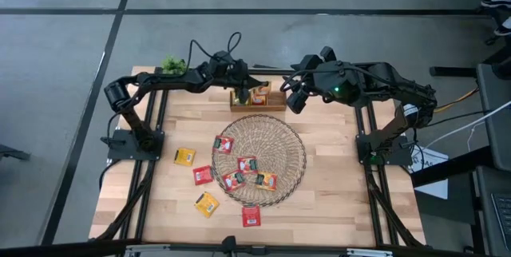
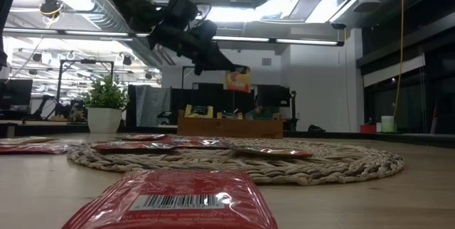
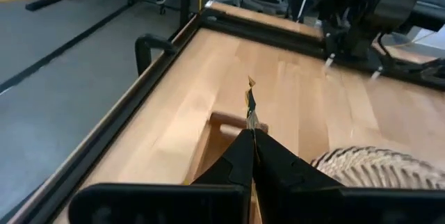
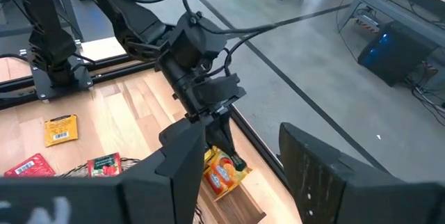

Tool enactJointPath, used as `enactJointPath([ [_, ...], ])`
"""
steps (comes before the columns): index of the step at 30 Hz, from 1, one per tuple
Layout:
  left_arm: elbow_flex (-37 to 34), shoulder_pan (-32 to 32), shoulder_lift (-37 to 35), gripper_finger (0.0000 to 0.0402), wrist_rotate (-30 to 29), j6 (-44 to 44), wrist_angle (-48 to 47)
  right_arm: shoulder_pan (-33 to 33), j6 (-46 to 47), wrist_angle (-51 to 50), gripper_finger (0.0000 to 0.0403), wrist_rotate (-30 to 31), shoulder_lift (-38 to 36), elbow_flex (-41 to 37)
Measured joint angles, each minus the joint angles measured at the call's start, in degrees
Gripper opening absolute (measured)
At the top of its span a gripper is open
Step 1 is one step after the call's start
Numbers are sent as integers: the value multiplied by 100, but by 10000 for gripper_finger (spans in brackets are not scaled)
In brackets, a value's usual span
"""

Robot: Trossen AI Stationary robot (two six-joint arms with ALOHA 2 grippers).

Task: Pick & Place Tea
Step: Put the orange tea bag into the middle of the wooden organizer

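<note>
Left claw (image 1: 254,91) pinches an orange tea sachet (image 2: 238,80) edge-on above the wooden box (image 1: 257,101), upper centre; thin grip may slip, dropping it outside. Right claw (image 1: 297,97) released, beside.

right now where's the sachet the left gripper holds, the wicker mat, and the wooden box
held sachet (image 4: 224,170), right wrist view, on its orange face below the left gripper (image 4: 217,139).
wicker mat (image 1: 287,147), high view, on bare weave near its right rim.
wooden box (image 1: 271,104), high view, on its right front edge.
</note>
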Motion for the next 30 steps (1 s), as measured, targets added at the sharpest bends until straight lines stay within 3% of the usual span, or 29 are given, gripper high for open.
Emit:
enactJointPath([
  [8, -424, 225, 167, 2, 3, -93, 602, 0, 129, -1, 184, 0, 2, 0],
  [30, -445, 334, 850, 2, 302, -217, 993, 2, 149, -3, 184, -4, 2, 0],
])
